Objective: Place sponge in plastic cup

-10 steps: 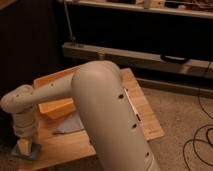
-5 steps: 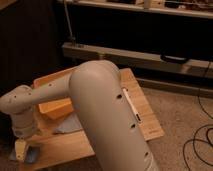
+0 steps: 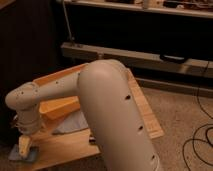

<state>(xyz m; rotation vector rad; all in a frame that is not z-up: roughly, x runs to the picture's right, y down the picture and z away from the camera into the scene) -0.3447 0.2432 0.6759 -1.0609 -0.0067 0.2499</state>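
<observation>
At far left we see the gripper (image 3: 24,147) pointed down over the near left corner of the wooden table (image 3: 70,145), its pale tips resting on or somewhere above a flat blue-grey pad (image 3: 22,155) that we take to be the sponge, though the dim light leaves that uncertain. The pad lies flat on the tabletop right at the edge, directly under the fingers; whether they are clenched on it or released we cannot tell. Just right of the wrist, a yellow-orange block (image 3: 60,107) sits on the table with a crumpled whitish sheet (image 3: 75,122) in front of it. The cream-coloured arm (image 3: 107,110), smooth, rounded and dotted with small dark holes, sweeps from the wrist across the centre and fills the foreground. The table is light, plain timber with a flat top. To the right, speckled flooring (image 3: 180,107) carries dark cables (image 3: 200,137), and behind runs a long metal shelf (image 3: 135,55) against a dark wall.
</observation>
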